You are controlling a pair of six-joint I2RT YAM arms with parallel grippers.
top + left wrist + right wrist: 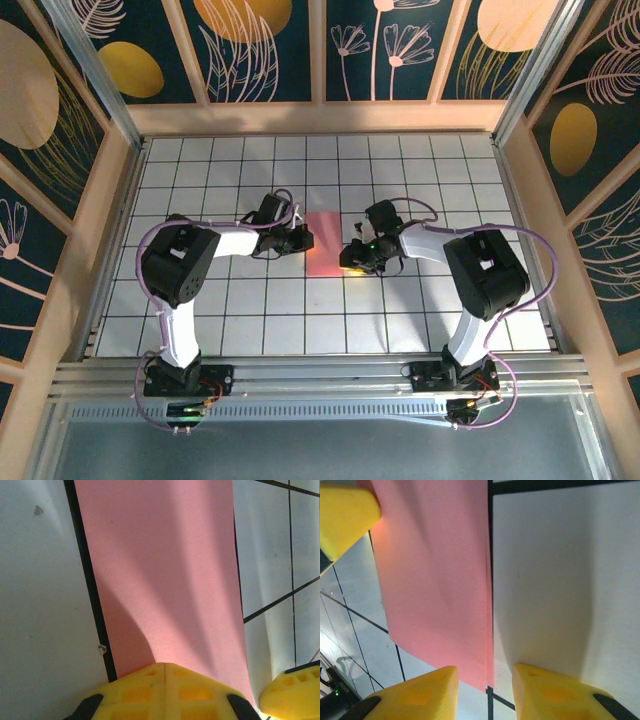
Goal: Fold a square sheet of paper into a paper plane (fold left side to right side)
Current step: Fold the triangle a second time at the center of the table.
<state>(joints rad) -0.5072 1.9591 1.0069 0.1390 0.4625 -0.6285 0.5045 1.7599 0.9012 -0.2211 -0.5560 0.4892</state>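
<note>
From above: the square sheet of paper [323, 243], folded to a narrow strip, flat on the gridded table [250, 320], left gripper [303, 240] at its left edge, right gripper [352, 260] at its right. Closer, from the left wrist: yellow fingers [135, 692] clenched together, tips on the paper. From the right wrist: two layers along the paper's edge; fingers [420, 695] parted, straddling its corner, nothing pinched.

Worktop [250, 320]: free grid across the far rows, the near rows ahead of the bases, and the outer left and right columns.
Centre: taken by the pink sheet [323, 243], lying flat, with the left gripper [304, 240] at its left edge and the right gripper [353, 260] with its fingers straddling the right edge.
Middle rows: spanned by the left arm [180, 260] and the right arm [485, 270].
Perimeter: wooden frame [320, 118] on three sides.
</note>
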